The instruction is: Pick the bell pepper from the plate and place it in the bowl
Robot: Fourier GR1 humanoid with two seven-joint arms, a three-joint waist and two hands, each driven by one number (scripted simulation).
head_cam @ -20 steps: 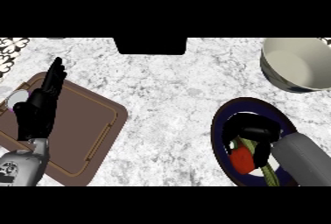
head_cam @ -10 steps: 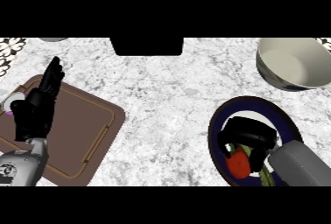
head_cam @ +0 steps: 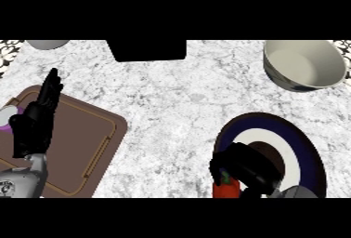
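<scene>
While the right hand (head_cam: 245, 173) curls over the near left rim of the dark blue and white plate (head_cam: 302, 139), its fingers are wrapped round the red bell pepper (head_cam: 225, 189), whose body and green stem peek out just below the knuckles at the lower edge of the view. Compared with a moment ago, the hand and pepper have drifted leftward and toward the robot, from over the plate's middle to its edge, so the white ring and dark brown centre of the plate now show bare; I judge the pepper to be grasped and coming off the plate, though whether it has fully cleared the rim cannot be told. At the left edge the left hand (head_cam: 35, 124) rests open, fingers straight up, over the brown cutting board (head_cam: 82, 139), as it did before. Farther off, at the upper right, the cream bowl (head_cam: 305, 65) stands well apart from the plate, so the carry toward it is yet to come.
</scene>
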